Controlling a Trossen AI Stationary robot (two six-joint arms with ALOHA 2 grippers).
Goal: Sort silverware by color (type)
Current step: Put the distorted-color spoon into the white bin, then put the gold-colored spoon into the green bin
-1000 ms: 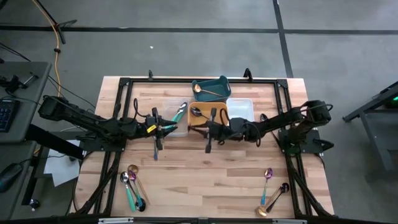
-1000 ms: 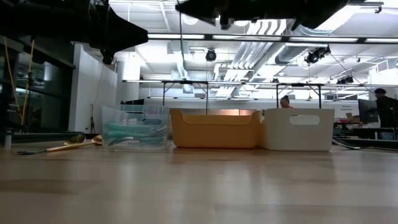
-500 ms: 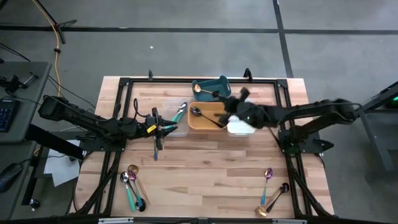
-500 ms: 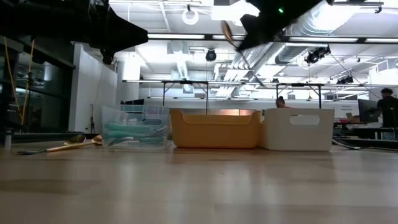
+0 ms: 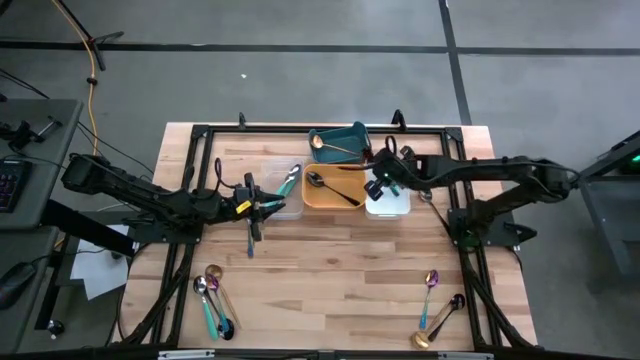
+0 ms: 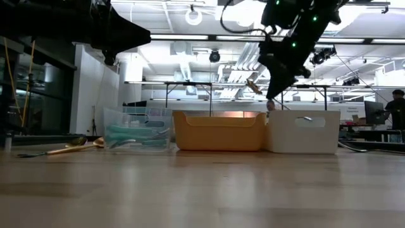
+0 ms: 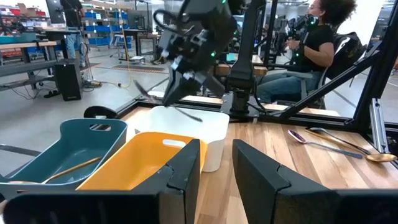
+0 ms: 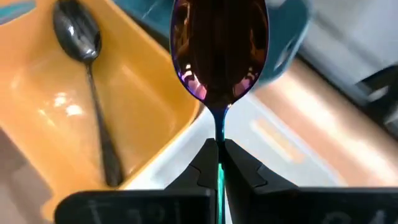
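The left gripper [image 5: 268,207] has its jaws partly apart with nothing between them, hovering over the table [image 5: 330,270] just beside the clear tray [image 5: 285,196]; the right gripper [image 5: 378,186] is pinched tight on the stem of a pink spoon [image 8: 219,50], held above the white tray [image 5: 392,203], bowl pointing away from the fingers [image 8: 199,174]. On the table's near left corner lies a small cluster of spoons [image 5: 213,298], gold, pink and teal-handled among them. Farther in, the clear tray has teal-handled utensils lying inside it. Next comes the yellow tray [image 5: 322,196] with one black spoon [image 5: 330,187] lying in it, and behind it the teal tray [image 5: 345,135] holding a gold spoon [image 5: 330,146]. The white tray sits just right of the yellow one, touching it. In the low view the right gripper hangs above the seam between those two trays, the spoon tilted. At the near right corner more spoons [image 5: 438,308] lie close together, one pink, one dark, one gold-tipped. In the left wrist view a person [image 7: 311,43] sits beyond the table.
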